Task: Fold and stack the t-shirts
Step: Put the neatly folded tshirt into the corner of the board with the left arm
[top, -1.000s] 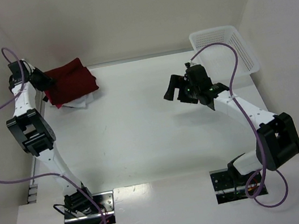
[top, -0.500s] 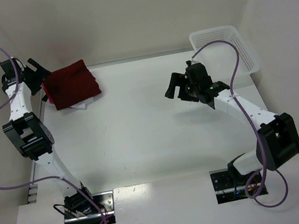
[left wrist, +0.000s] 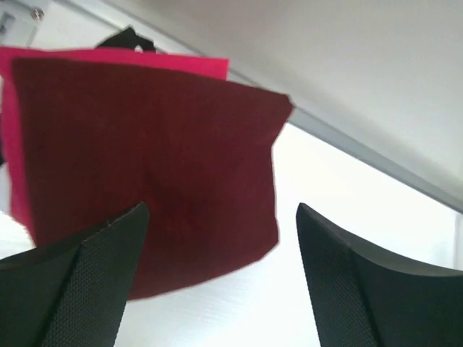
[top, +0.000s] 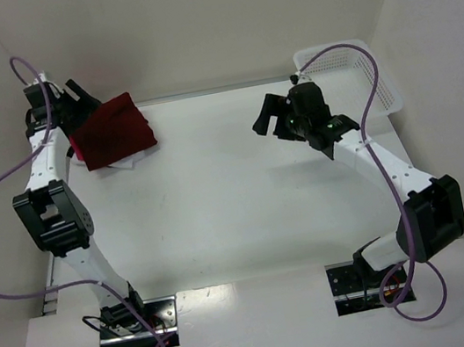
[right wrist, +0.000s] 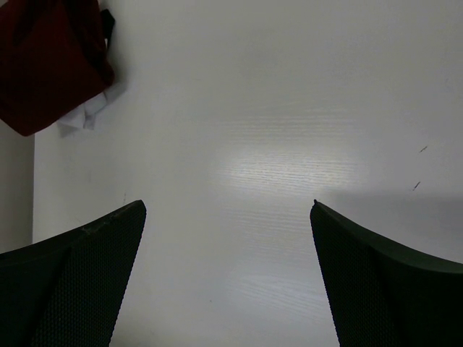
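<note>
A folded stack of t-shirts lies at the table's far left corner. The dark maroon t-shirt is on top. A bright pink-red t-shirt shows along its edges, and a white t-shirt peeks out underneath. My left gripper hovers open just above and behind the stack, holding nothing. Over the right middle of the table my right gripper hangs open and empty above bare tabletop, with the maroon t-shirt far off in its view.
A white mesh basket stands at the back right corner, right behind the right arm. White walls close in the table at the back and on both sides.
My left gripper has opened and let go of the maroon t-shirt, which now lies flat on the stack; the gripper has lifted off. The right gripper has drifted slightly toward the back.
</note>
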Action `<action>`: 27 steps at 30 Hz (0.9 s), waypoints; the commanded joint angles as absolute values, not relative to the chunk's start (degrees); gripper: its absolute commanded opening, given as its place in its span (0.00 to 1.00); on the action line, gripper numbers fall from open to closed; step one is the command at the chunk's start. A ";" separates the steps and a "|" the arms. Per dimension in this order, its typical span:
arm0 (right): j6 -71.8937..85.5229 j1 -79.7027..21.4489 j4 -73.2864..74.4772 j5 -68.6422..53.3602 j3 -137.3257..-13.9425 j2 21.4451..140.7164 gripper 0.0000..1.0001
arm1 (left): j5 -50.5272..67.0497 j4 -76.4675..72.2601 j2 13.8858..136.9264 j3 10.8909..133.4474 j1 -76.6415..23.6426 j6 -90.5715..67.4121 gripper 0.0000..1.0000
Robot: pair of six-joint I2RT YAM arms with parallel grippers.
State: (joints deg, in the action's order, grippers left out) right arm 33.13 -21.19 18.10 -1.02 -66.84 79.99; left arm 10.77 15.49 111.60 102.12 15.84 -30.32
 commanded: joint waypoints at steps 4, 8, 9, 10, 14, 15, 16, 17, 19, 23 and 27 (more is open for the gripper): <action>31.17 -19.69 18.46 3.96 -71.48 79.54 1.00 | 5.33 17.07 123.28 107.84 14.68 -31.11 0.87; 30.50 -17.38 19.46 3.48 -72.68 80.07 1.00 | 4.48 19.60 128.55 111.65 16.39 -31.11 0.90; 30.50 -17.32 19.51 3.43 -72.69 80.54 1.00 | 5.04 19.60 128.67 111.71 16.91 -31.59 0.90; 30.50 -16.84 19.51 3.43 -73.16 80.60 1.00 | 5.10 19.60 129.23 112.82 17.44 -31.64 0.91; 30.50 -16.17 19.51 2.90 -73.21 81.21 1.00 | 6.44 20.38 130.97 117.65 17.02 -29.85 0.93; 30.03 -16.17 19.05 2.90 -73.21 81.21 1.00 | 7.20 21.87 131.04 119.42 16.96 -29.02 0.93; 29.97 -16.17 18.99 2.90 -73.83 81.68 1.00 | 7.29 22.99 131.04 121.01 15.41 -28.92 0.95; 29.51 -15.71 18.98 2.90 -73.92 81.74 1.00 | 7.29 23.65 130.04 122.28 14.51 -28.07 0.95; 28.83 -15.11 19.51 3.36 -74.61 82.20 1.00 | 6.60 24.52 127.62 123.13 12.78 -26.09 0.99; 28.13 -12.91 19.51 3.43 -76.79 82.27 1.00 | 5.10 25.66 118.02 121.74 7.15 -22.08 0.99; 27.00 -10.37 20.71 3.43 -78.31 80.99 1.00 | 6.55 25.66 108.80 113.92 1.38 -20.04 0.99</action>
